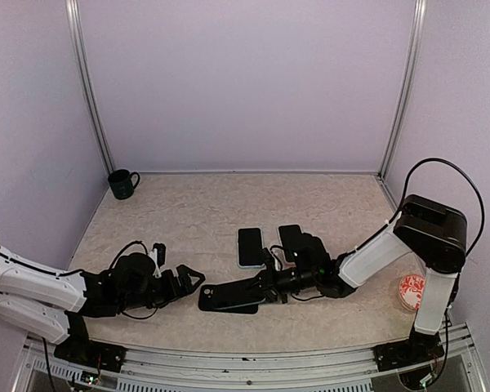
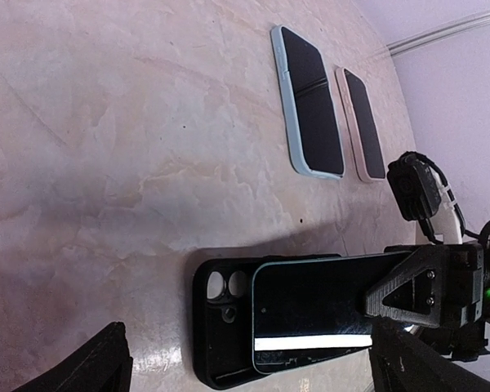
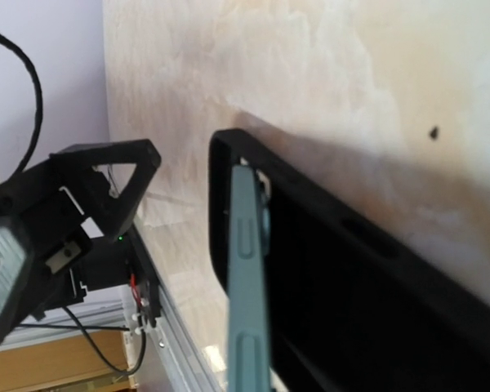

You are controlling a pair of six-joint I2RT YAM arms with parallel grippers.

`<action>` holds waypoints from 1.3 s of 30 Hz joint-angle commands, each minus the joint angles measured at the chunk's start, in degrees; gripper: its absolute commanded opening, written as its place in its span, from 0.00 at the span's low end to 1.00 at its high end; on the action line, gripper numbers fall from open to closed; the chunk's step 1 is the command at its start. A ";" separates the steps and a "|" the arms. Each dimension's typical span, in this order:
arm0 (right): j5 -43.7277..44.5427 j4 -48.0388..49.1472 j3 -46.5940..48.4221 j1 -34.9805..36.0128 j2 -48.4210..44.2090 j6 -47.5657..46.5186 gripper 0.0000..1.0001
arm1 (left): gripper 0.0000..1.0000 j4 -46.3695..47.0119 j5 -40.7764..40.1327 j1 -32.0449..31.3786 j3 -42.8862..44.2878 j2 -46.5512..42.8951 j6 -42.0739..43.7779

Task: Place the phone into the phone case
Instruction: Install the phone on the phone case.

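The black phone case (image 1: pixel 215 299) lies flat on the table near the front, its camera holes toward the left arm. My right gripper (image 1: pixel 271 283) is shut on the phone (image 1: pixel 247 289), a dark-screened phone with a pale green edge. It holds the phone tilted, with the phone's far end still above the case. In the left wrist view the phone (image 2: pixel 327 306) covers most of the case (image 2: pixel 220 327), and the right gripper (image 2: pixel 420 286) grips its end. The right wrist view shows the phone's edge (image 3: pixel 249 286) above the case (image 3: pixel 351 278). My left gripper (image 1: pixel 191 282) is open and empty, just left of the case.
Two other phones lie beyond the case: one in a pale blue case (image 1: pixel 250 247) and one in a pinkish case (image 1: pixel 291 237). A dark green mug (image 1: pixel 122 184) stands at the back left corner. A red-and-white dish (image 1: pixel 410 291) sits by the right arm's base.
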 commanded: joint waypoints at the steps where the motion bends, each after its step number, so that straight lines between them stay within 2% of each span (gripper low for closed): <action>1: -1.97 5.42 1.38 0.54 1.45 2.47 0.00 | 0.99 4.66 0.46 -0.92 0.05 2.49 -0.54; 26: -2.24 9.05 2.29 0.15 5.80 6.51 0.00 | 0.99 17.91 4.76 -3.14 1.68 16.56 -0.87; 39: -3.06 11.78 4.29 0.06 8.67 7.15 0.00 | 0.99 20.25 6.27 -4.44 2.18 18.91 -1.42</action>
